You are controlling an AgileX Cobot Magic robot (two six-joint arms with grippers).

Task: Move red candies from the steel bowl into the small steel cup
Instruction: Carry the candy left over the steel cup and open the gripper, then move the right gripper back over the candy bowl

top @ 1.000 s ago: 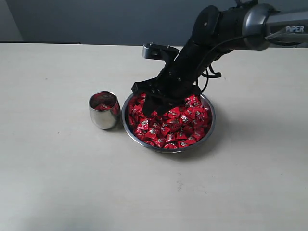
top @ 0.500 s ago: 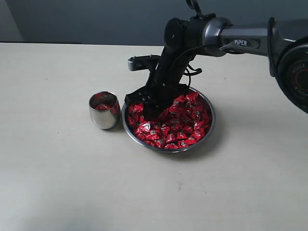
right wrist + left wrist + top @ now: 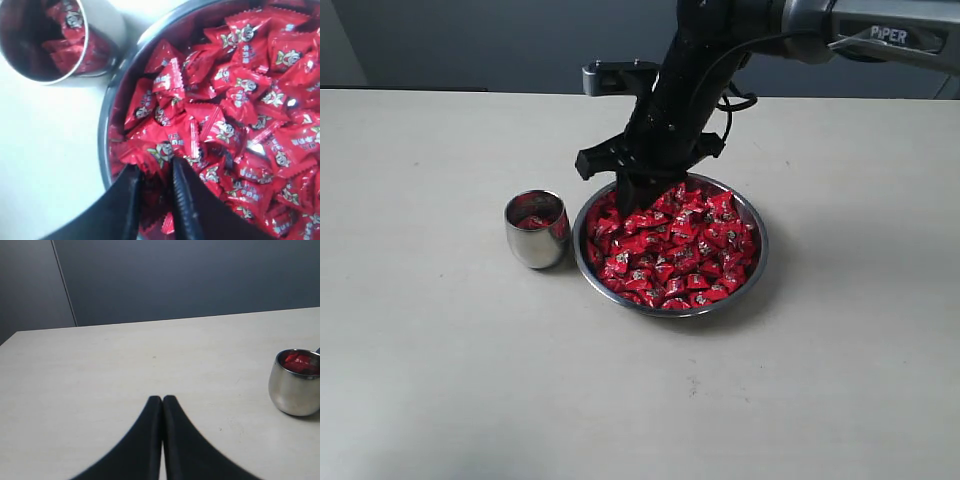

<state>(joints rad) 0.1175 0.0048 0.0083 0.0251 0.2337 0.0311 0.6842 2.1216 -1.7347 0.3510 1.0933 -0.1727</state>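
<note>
One small steel cup (image 3: 535, 235) stood at nine o'clock of one steel bowl (image 3: 761, 262) holding dozens of red candies (image 3: 670, 250). The right gripper (image 3: 155, 167) pinched one; the left gripper (image 3: 162, 399) was closed and empty.

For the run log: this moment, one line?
right claw: shut on red candy, over steel bowl | left claw: shut, empty | small steel cup: holds candies

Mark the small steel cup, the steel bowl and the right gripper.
small steel cup (image 3: 532, 248), exterior view, outer wall.
steel bowl (image 3: 672, 313), exterior view, near rim.
right gripper (image 3: 154, 167), right wrist view, midway between fingertips.
</note>
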